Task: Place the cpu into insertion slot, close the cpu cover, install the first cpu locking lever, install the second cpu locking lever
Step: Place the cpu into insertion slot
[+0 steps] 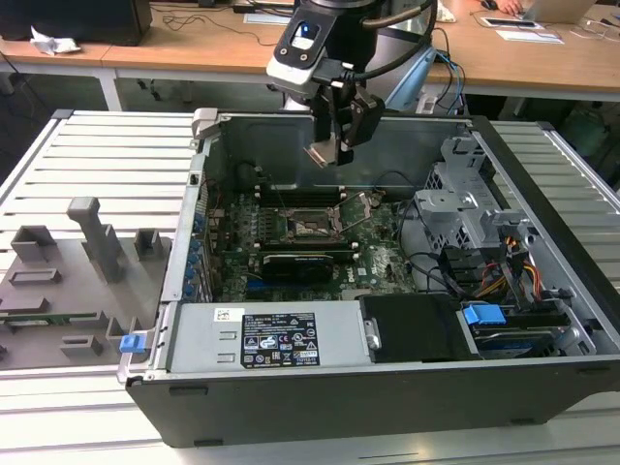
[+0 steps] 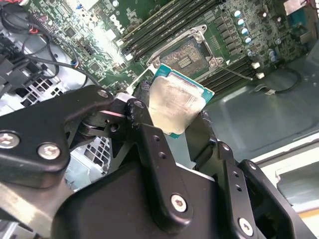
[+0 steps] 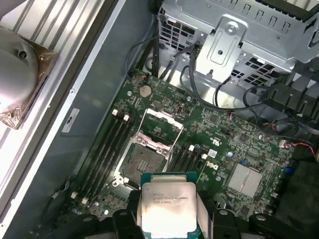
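My gripper [image 1: 334, 147] hangs above the open computer case, shut on the cpu [image 1: 320, 153], a flat square chip with a silvery top and a green rim. In both wrist views the cpu [image 2: 174, 102] [image 3: 167, 209] sits clamped between the two black fingers [image 2: 144, 99]. The insertion slot [image 3: 144, 163] [image 2: 191, 52] lies below on the green motherboard [image 1: 383, 257], its dark pin field bare. The cpu cover [image 3: 160, 123] stands flipped open beside the slot. A thin locking lever [image 2: 234, 73] sticks out from the socket frame.
Black memory slots [image 3: 107, 149] flank the socket. A black expansion card [image 1: 305, 262] lies in front of it. A grey power supply [image 1: 276, 339], a metal drive cage [image 1: 465, 199] and loose cables [image 1: 446, 271] crowd the case. A grey fixture tray [image 1: 68, 281] sits at the exterior view's left.
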Tool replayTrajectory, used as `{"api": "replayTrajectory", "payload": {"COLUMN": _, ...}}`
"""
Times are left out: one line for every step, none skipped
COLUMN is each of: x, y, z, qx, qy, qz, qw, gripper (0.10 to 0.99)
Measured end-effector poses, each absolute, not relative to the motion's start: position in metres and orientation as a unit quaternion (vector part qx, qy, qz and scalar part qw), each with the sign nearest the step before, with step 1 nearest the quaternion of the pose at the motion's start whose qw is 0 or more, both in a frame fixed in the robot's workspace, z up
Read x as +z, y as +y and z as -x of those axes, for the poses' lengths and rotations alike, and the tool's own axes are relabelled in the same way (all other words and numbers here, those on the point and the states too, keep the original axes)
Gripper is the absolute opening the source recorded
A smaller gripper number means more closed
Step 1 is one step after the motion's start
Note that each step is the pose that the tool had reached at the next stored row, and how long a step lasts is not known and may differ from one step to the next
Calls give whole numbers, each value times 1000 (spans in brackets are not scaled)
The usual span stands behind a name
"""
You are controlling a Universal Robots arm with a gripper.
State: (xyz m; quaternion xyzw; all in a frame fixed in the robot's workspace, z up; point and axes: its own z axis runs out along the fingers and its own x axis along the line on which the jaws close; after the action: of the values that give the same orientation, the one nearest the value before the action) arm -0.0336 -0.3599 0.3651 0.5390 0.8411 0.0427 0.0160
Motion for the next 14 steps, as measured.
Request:
{"api": "replayTrajectory", "payload": {"x": 365, "y": -360, "z": 34, "qx": 43, "qy": 838, "qz": -544, "qw": 16, "gripper": 529}}
{"api": "replayTrajectory", "payload": {"x": 365, "y": -360, "z": 34, "qx": 42, "qy": 834, "qz": -550, "qw": 17, "gripper": 529}}
{"api": "replayTrajectory", "payload": {"x": 365, "y": -360, "z": 34, "qx": 42, "qy": 832, "qz": -553, "qw": 17, "gripper": 529}}
{"api": "replayTrajectory", "payload": {"x": 364, "y": -360, "z": 34, "qx": 42, "qy": 830, "qz": -556, "qw": 17, "gripper": 529}}
{"api": "replayTrajectory", "payload": {"x": 364, "y": -360, "z": 34, "qx": 42, "qy": 827, "qz": -560, "qw": 17, "gripper": 529}}
{"api": "replayTrajectory", "payload": {"x": 364, "y": -360, "z": 34, "qx": 42, "qy": 825, "qz": -563, "qw": 17, "gripper": 529}}
{"api": "replayTrajectory", "payload": {"x": 364, "y": -360, "z": 34, "qx": 42, "qy": 822, "qz": -567, "qw": 17, "gripper": 529}}
{"api": "replayTrajectory", "payload": {"x": 364, "y": -360, "z": 34, "qx": 42, "qy": 820, "qz": -570, "qw": 18, "gripper": 529}}
{"api": "replayTrajectory", "payload": {"x": 364, "y": -360, "z": 34, "qx": 42, "qy": 817, "qz": -574, "qw": 18, "gripper": 529}}
{"api": "replayTrajectory", "payload": {"x": 363, "y": -360, "z": 34, "qx": 42, "qy": 815, "qz": -578, "qw": 18, "gripper": 529}}
{"api": "replayTrajectory", "payload": {"x": 363, "y": -360, "z": 34, "qx": 41, "qy": 811, "qz": -584, "qw": 18, "gripper": 529}}
{"api": "replayTrajectory", "payload": {"x": 363, "y": -360, "z": 34, "qx": 41, "qy": 808, "qz": -587, "qw": 19, "gripper": 529}}
{"api": "replayTrajectory", "payload": {"x": 363, "y": -360, "z": 34, "qx": 41, "qy": 805, "qz": -591, "qw": 19, "gripper": 529}}
{"api": "replayTrajectory", "payload": {"x": 363, "y": -360, "z": 34, "qx": 41, "qy": 803, "qz": -594, "qw": 19, "gripper": 529}}
